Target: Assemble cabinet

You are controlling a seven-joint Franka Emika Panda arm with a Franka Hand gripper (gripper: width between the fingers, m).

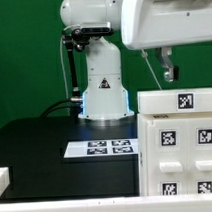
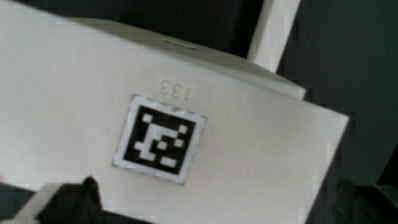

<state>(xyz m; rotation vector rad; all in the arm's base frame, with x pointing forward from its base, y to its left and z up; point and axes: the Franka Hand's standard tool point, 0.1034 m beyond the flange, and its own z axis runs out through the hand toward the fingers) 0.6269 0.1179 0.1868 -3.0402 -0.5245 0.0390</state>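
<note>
White plastic, the cabinet (image 1: 182,141) sits on the black worktop (image 1: 36,142) at the exterior view's right; our tool (image 1: 169,77) hangs just above it, jaws apart. We should centre over the top wall before descending squarely.

Exterior view: low and level, facing my base (image 1: 103,89) across the table (image 1: 45,137), with the cabinet (image 1: 181,141) near on the exterior view's right.
Wrist view: from my wrist, very near, looking onto the cabinet (image 2: 107,90).
Shared: the cabinet's tagged top.

White cabinet (image 1: 181,141), black-and-white square tags (image 1: 186,100); black table (image 1: 57,176).
</note>
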